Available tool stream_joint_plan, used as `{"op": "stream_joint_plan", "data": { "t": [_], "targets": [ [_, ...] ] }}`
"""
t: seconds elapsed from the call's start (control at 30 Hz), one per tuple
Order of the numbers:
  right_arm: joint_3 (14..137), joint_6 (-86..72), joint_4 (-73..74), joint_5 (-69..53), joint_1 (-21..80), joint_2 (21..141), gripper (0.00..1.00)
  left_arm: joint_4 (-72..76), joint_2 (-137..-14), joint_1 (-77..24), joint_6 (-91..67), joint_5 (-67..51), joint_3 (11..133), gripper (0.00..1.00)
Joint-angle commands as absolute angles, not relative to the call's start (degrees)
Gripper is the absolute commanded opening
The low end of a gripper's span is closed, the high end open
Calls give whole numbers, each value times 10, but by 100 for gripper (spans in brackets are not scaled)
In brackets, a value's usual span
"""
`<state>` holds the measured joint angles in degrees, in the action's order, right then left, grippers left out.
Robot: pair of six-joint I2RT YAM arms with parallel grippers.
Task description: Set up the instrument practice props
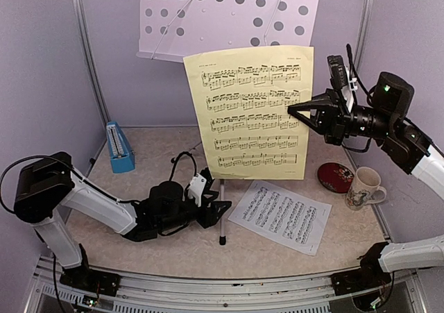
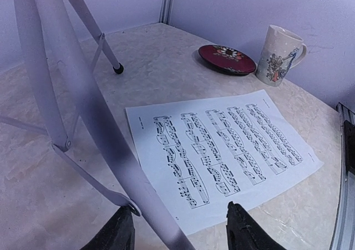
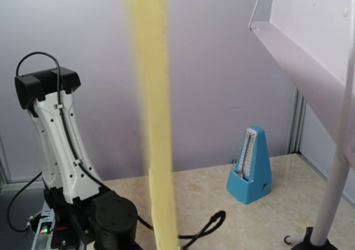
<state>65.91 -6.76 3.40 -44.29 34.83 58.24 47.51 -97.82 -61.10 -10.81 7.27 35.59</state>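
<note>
Mug (image 1: 363, 188), red disc (image 1: 336, 177) nearby; right end effector (image 1: 292, 109) pinches yellow sheet (image 1: 250, 84) (left end effector (image 1: 223, 209) gapes astride music stand (image 1: 222, 227)).

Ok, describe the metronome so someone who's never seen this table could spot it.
Start at the marbled table and go to its far left corner, left of the yellow sheet. The metronome stands there upright. It is the only blue thing, a small pyramid, unlike the flat white sheet, red disc and mug on the right.
</note>
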Motion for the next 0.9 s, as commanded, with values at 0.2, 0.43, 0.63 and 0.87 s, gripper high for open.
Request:
{"op": "stream_joint_plan", "data": {
  "t": [0.2,0.43,0.63,0.87],
  "targets": [
    [659,-84,6,-463,327,579,0,495,-1017,-638,-81,24,399,52],
    [656,-88,2,-465,320,577,0,514,-1027,-649,-79,5,405,51],
    [660,-93,-2,-464,316,576,0,544,-1012,-650,-79,4,397,51],
    [697,-146,-29,-409,316,569,0,577,-920,-642,-56,47,346,53]
  ]
}}
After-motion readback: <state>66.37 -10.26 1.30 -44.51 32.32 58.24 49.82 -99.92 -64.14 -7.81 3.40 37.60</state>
